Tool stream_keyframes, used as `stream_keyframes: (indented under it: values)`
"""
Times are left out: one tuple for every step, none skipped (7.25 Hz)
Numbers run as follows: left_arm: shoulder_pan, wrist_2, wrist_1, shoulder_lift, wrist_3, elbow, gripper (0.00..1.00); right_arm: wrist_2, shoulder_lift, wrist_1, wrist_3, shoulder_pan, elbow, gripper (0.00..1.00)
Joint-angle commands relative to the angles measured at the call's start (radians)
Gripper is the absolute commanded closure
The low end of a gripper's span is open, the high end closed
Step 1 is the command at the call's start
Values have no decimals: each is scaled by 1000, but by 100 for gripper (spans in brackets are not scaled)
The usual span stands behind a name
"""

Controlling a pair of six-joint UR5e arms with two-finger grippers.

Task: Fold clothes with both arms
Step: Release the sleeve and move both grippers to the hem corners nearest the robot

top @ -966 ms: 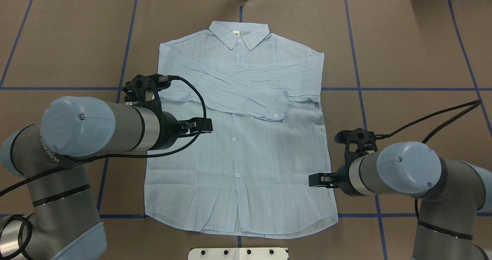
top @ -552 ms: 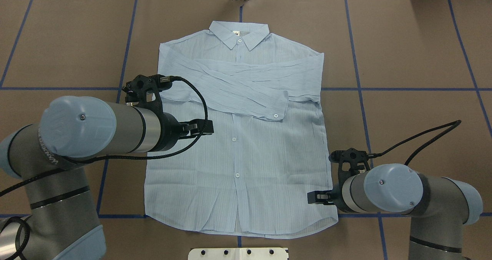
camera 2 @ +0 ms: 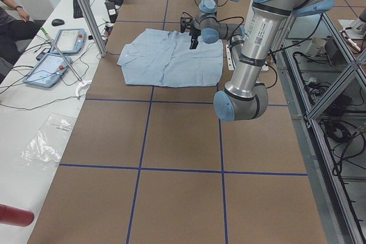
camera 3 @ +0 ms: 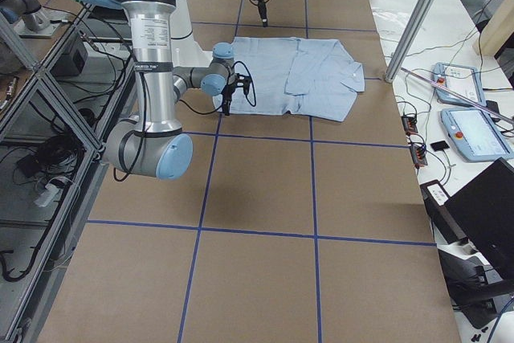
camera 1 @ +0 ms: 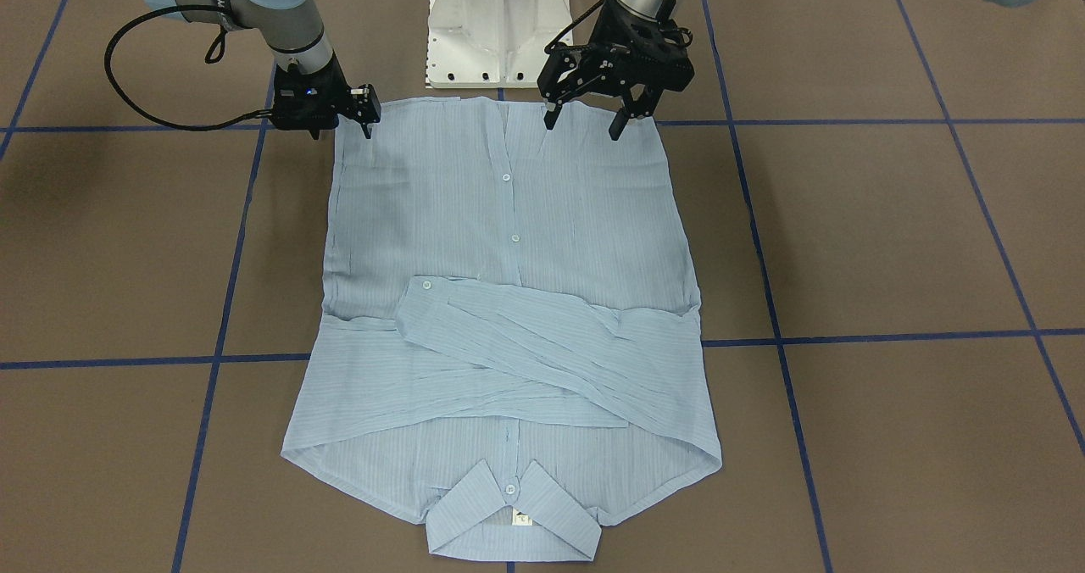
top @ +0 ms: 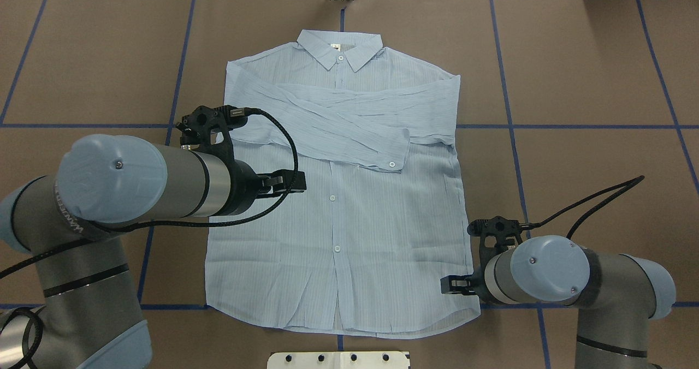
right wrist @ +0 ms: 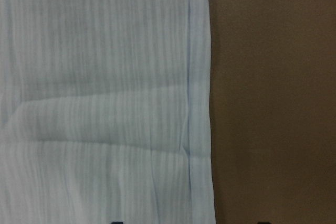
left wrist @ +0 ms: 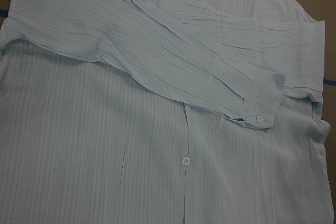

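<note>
Shirt: my shirt [top: 349, 221] lay flat on the tabletop [top: 590, 85], front up and buttoned down the middle.
Collar: the collar [top: 338, 47] sat at the far side from me, neck label showing inside it.
Hem: the hem [top: 349, 325] lay nearest my base [camera 1: 498, 22].
Sleeves: both sleeves [top: 349, 123] were folded across the chest, one over the other. The top one's cuff [top: 396, 150], with its white button, ended on my right of the button line.
Left arm: my left arm [top: 164, 183] reached in over the left half of the shirt and hung well clear of the cloth. Its wrist camera took in the crossed sleeves and the cuff from above.
Left jaws: spread wide, pointing down, holding nothing.
Right arm: my right arm [top: 540, 271] sat low at the shirt's right side edge, close to the hem corner.
Right jaws: spread, straddling that side edge, one side over the cloth and the other over bare tabletop. I could not tell whether they touched the fabric.
Tabletop: brown, marked off in squares by blue lines [top: 573, 126].
</note>
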Motion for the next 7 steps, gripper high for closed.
stream_keyframes:
  values:
    - [0, -4, 1, -3, 0, -2, 1, 2, -1, -8, 2, -22, -1, 24]
    - [0, -4, 1, -1, 0, -2, 1, 2, -1, -8, 2, -28, -1, 32]
    - [0, -4, 1, -1, 0, -2, 1, 12, -3, -8, 2, -32, -1, 41]
    - [-2, -4, 1, -1, 0, -2, 1, 18, -3, -10, 5, -30, 2, 47]
    - [0, -4, 1, -1, 0, -2, 1, 20, -3, -10, 20, -30, 3, 55]
    - [-2, -4, 1, 0, 0, -2, 1, 20, -3, -13, 21, -30, 6, 74]
    - [-2, -4, 1, 0, 0, -2, 1, 18, -4, -14, 21, -30, 6, 86]
